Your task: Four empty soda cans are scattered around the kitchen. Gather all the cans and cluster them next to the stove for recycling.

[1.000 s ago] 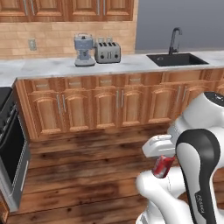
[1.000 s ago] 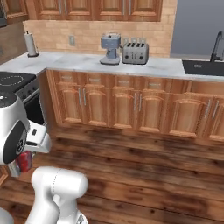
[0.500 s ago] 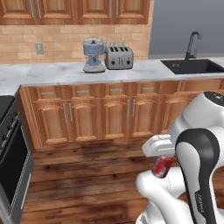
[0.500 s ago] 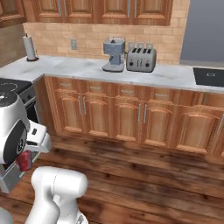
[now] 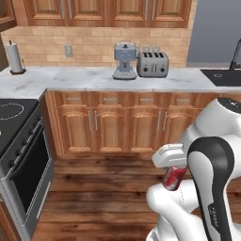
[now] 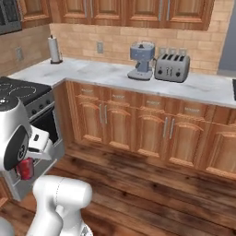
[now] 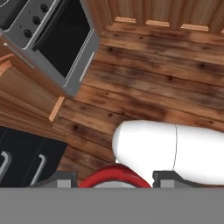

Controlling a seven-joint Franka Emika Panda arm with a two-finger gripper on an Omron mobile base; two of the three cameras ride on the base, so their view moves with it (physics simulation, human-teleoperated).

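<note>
Our fingers (image 7: 170,176) pinch a red can (image 5: 174,178) low in the hand view, at lower right of the left base view, with the stove (image 5: 19,141) at left.

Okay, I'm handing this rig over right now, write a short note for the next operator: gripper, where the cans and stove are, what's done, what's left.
Gripper: shut on a red soda can, carried low by the robot's body above the wood floor.
Stove: ahead to the left, at the end of the counter.
Done: one can picked up.
Left: set this can next to the stove. No other cans are in view, so I can't tell how many are already placed.
</note>
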